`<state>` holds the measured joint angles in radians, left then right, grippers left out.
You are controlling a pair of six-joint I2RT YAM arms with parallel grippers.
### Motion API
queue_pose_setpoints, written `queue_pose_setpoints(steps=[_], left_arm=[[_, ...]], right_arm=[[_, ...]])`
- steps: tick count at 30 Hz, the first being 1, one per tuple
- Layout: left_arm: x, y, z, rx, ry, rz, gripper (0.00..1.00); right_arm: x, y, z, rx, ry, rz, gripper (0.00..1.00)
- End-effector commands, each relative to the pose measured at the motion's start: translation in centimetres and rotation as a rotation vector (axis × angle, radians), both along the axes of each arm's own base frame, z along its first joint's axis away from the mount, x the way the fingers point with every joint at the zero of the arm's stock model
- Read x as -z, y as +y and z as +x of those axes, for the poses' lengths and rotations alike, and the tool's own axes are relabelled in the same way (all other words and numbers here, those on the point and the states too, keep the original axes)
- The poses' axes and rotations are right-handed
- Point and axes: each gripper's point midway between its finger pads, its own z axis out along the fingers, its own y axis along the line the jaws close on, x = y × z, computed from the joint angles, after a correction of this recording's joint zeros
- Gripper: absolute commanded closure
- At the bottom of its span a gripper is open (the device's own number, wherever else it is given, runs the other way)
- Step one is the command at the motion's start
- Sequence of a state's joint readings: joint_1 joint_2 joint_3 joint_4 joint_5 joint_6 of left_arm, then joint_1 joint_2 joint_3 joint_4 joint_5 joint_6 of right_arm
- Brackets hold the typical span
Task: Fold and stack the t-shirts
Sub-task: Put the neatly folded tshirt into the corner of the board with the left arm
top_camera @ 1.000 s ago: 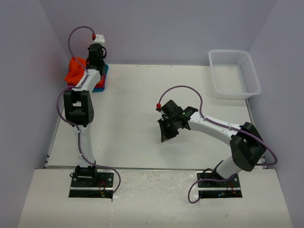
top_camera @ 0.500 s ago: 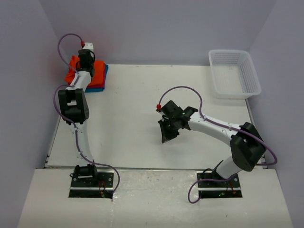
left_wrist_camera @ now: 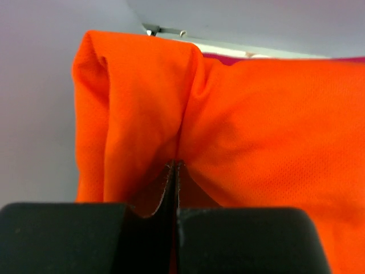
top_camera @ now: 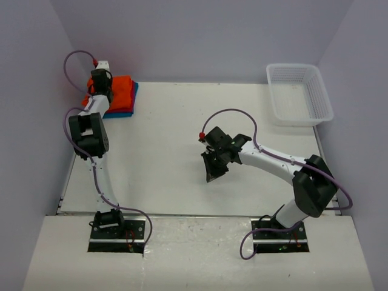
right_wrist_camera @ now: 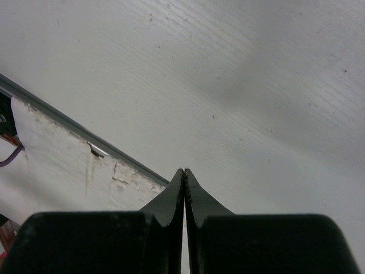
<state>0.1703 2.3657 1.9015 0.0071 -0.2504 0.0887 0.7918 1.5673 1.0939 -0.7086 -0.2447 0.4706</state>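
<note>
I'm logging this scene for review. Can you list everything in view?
orange tee: 1, orange, top of the stack at the far left corner
red tee: 1, red, under the orange one
blue tee: 1, blue, bottom of the stack
basket: 1, white mesh, far right corner
table: 1, white
left arm: 1, white and black, reaching to the stack
right arm: 1, white and black, over mid-table
left gripper: 1, black, shut, tips against the orange tee
right gripper: 1, black, shut, holding nothing
</note>
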Motion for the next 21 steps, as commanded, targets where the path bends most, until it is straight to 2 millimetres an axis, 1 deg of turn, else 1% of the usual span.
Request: queue_pose_setpoints(steps=[1, 2, 5, 6, 7, 8, 9, 10, 11, 12, 13, 15, 16, 17, 18, 19, 21], left_arm=[[-2.4, 0.9, 0.1, -0.045, -0.077, 0.02, 1.0], [-2.1, 1.1, 0.1, -0.047, -0.069, 0.025, 1.0], [-2.1, 1.7, 0.1, -0.076, -0.075, 0.041, 1.0], [-1.9, 1.9, 0.0, -0.078, -0.07, 0.041, 1.0], [-1.9, 2.1, 0.0, -0.09, -0.081, 0.047, 1.0], [-2.5, 2.3, -0.2, -0.103, -0.099, 0.054, 1.0], [-1.7, 2.4, -0.7, -0.116, -0.091, 0.054, 1.0], [-2.8, 2.5, -0.7, -0.122, -0.127, 0.057, 1.0], [-3.1, 2.3, -0.8, -0.123, -0.142, 0.053, 1.0], [-2.2, 2.1, -1.6, -0.123, -0.133, 0.044, 1.0], [-4.5, 1.8, -1.4, -0.11, -0.202, 0.038, 1.0], [-5.1, 1.5, -1.9, -0.103, -0.232, 0.033, 1.0], [-6.0, 1.5, -2.0, -0.103, -0.246, 0.035, 1.0], [-6.3, 1.6, -1.9, -0.106, -0.245, 0.04, 1.0], [-6.1, 1.8, -2.0, -0.115, -0.219, 0.043, 1.0], [-6.7, 2.3, -1.9, -0.138, -0.226, 0.054, 1.0], [-6.9, 2.6, -2.0, -0.149, -0.224, 0.067, 1.0]], right_arm=[[-1.3, 0.6, 0.4, -0.013, -0.022, 0.011, 1.0], [-1.3, 0.5, 0.3, -0.012, -0.019, 0.009, 1.0], [-1.3, 0.5, 0.2, -0.013, -0.017, 0.006, 1.0], [-1.3, 0.5, 0.1, -0.015, -0.015, 0.005, 1.0], [-1.2, 0.5, 0.1, -0.016, -0.011, 0.003, 1.0], [-1.1, 0.5, 0.0, -0.017, -0.009, 0.001, 1.0], [-1.0, 0.5, 0.0, -0.019, -0.008, 0.0, 1.0], [-1.0, 0.6, 0.0, -0.021, -0.008, 0.002, 1.0], [-1.0, 0.6, 0.0, -0.021, -0.008, 0.002, 1.0], [-1.0, 0.6, -0.1, -0.021, -0.007, 0.001, 1.0], [-1.0, 0.7, -0.1, -0.023, -0.005, 0.005, 1.0], [-1.0, 0.7, -0.2, -0.024, -0.003, 0.007, 1.0], [-1.0, 0.7, -0.2, -0.024, -0.002, 0.006, 1.0], [-1.1, 0.6, -0.2, -0.022, -0.003, 0.008, 1.0], [-1.1, 0.6, -0.2, -0.022, -0.006, 0.009, 1.0], [-1.2, 0.6, -0.2, -0.022, -0.007, 0.01, 1.0], [-1.2, 0.6, -0.3, -0.022, -0.006, 0.011, 1.0]])
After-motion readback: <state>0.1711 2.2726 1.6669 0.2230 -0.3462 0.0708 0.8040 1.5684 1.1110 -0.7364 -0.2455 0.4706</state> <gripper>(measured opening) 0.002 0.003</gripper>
